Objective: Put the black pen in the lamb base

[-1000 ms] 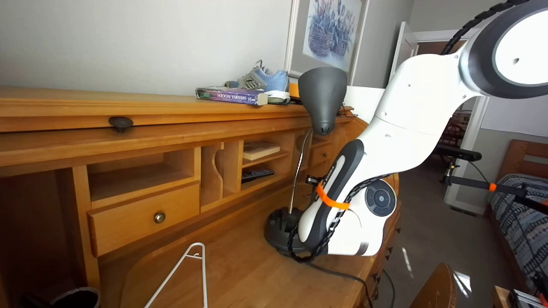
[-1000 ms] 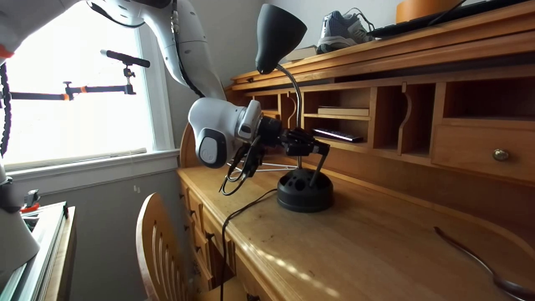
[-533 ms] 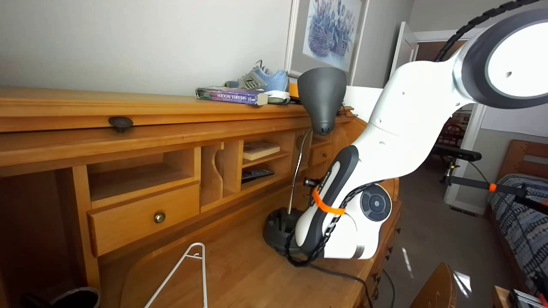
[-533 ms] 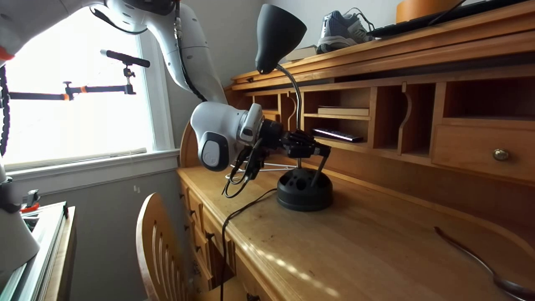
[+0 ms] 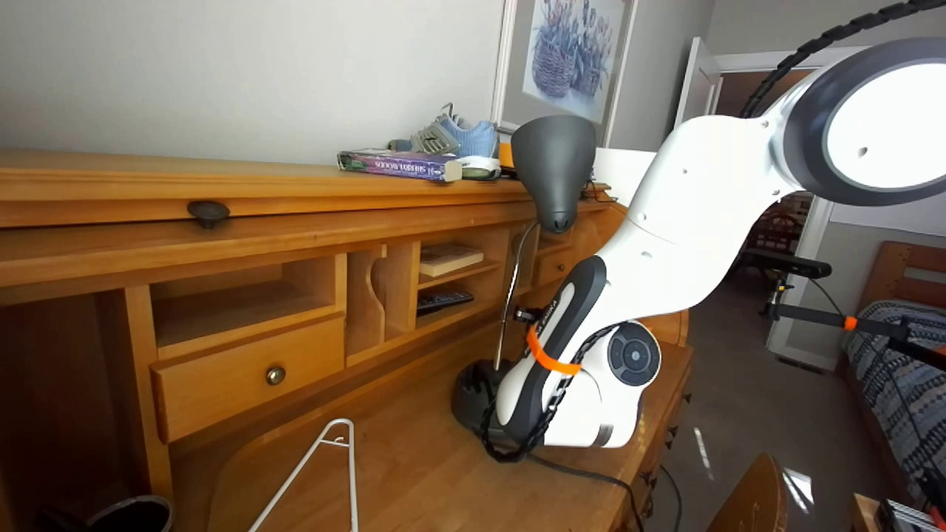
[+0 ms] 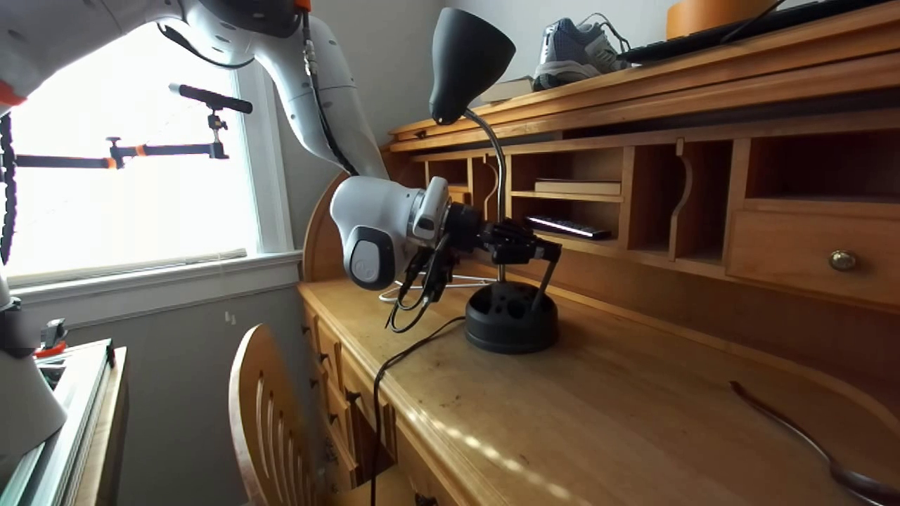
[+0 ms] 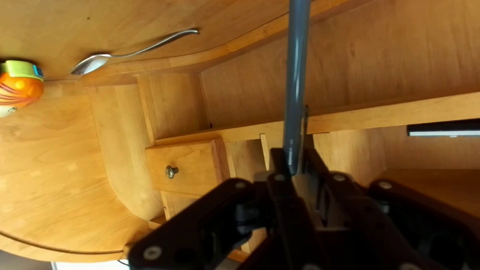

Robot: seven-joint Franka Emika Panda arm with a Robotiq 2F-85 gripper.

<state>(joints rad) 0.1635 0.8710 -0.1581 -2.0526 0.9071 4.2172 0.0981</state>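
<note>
The lamp base (image 6: 512, 334) stands on the desk, round, dark and with several holes in its top; it also shows in an exterior view (image 5: 471, 399), partly behind the arm. Its thin stem (image 6: 501, 190) rises to a dark shade (image 6: 467, 63). My gripper (image 6: 554, 251) is above the base's side away from the stem. In the wrist view, my gripper (image 7: 294, 161) is shut on the dark pen (image 7: 296, 75) near one end. In an exterior view the pen (image 6: 547, 277) hangs tilted, its lower end overlapping the base's rim; I cannot tell whether it touches.
A desk hutch with cubbies (image 6: 654, 197) stands behind the lamp. A spoon (image 6: 854, 483) and an orange toy (image 7: 18, 88) lie further along the desk. A white hanger (image 5: 351, 465) lies on the desktop. A lamp cord (image 6: 394, 358) runs over the front edge near a chair (image 6: 260, 407).
My gripper has moved slightly right and down in an exterior view, and the pen's lower end has shifted right over the base. The lamp has shifted very slightly.
</note>
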